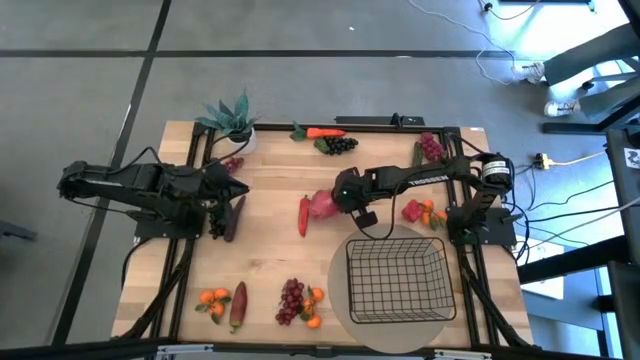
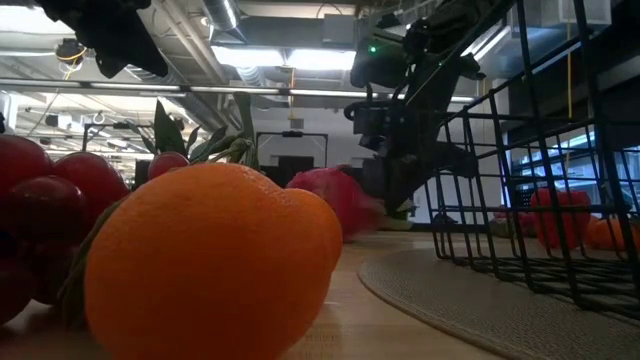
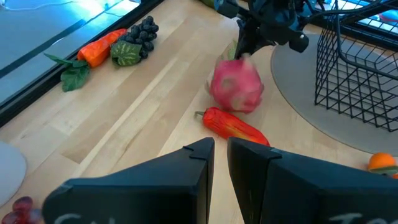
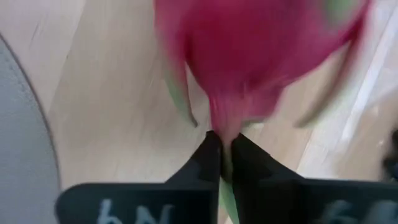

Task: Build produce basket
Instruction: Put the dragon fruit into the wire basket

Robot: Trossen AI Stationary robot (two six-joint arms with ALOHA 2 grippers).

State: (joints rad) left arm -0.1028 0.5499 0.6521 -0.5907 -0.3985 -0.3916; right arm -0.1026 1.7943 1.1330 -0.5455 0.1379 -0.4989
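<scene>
Pinching dragon fruit (image 4: 249,56) tip, right pincer (image 4: 225,149) (outstretched)

white lettering on the right arm's dark forearm link (image 1: 425,178) reads "trossen"; pale marks on both gripper housings illegible.

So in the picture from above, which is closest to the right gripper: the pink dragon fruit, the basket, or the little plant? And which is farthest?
From the right gripper:
1. The dragon fruit, touching it, mid-table.
2. The basket, on the round mat toward the table's near edge.
3. The plant, farthest, at the far left corner.
</scene>
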